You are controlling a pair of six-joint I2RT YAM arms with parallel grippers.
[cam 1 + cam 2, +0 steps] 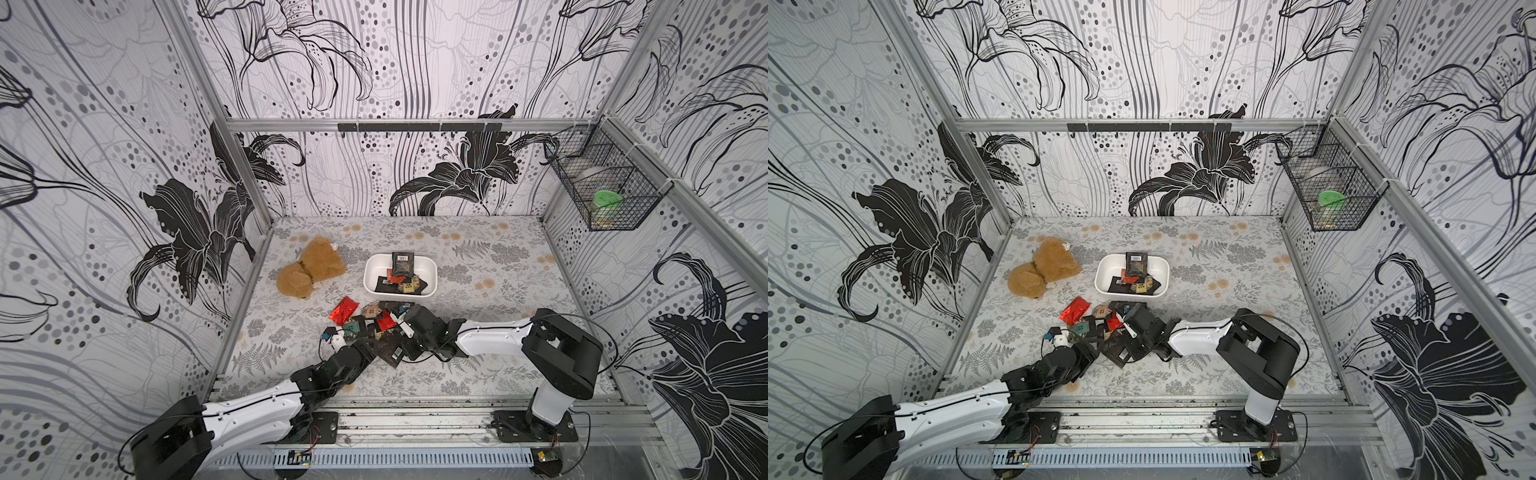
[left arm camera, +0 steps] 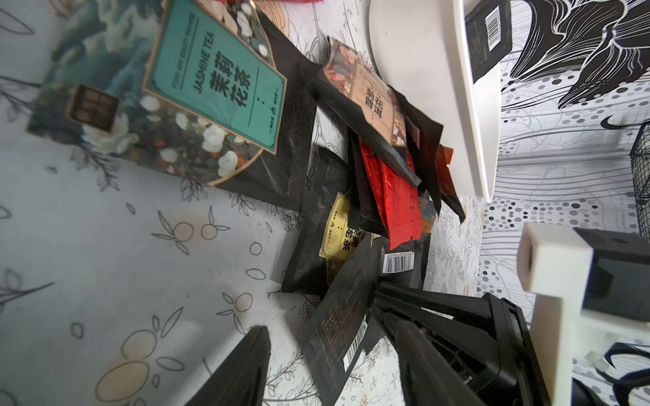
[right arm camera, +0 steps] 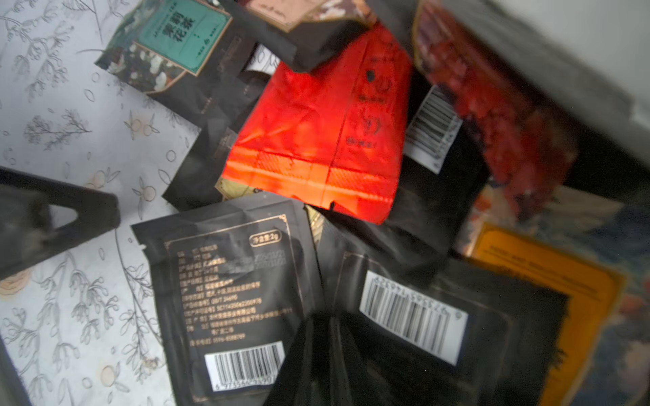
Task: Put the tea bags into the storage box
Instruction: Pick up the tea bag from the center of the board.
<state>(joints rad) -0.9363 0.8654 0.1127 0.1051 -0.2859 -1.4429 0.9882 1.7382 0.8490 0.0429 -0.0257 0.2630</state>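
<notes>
A pile of tea bags (image 1: pixel 365 326) (image 1: pixel 1100 320), black, red and green-labelled, lies just in front of the white storage box (image 1: pixel 372 270) (image 1: pixel 1102 270). The box holds several sachets. Both arms reach into the pile. My left gripper (image 2: pixel 332 327) is open, its fingers either side of a black barcoded sachet (image 2: pixel 337 330) lying on the table. My right gripper (image 3: pixel 329 316) has its jaws pressed together on the edge of a black barcoded tea bag (image 3: pixel 411 313), beside a red sachet (image 3: pixel 316 133). A green jasmine sachet (image 2: pixel 214 81) lies further out.
A brown plush toy (image 1: pixel 309 270) lies left of the box. A black wire basket (image 1: pixel 602 183) with a green-lidded jar hangs on the right wall. The two grippers stand close together over the pile, and patterned walls enclose the table.
</notes>
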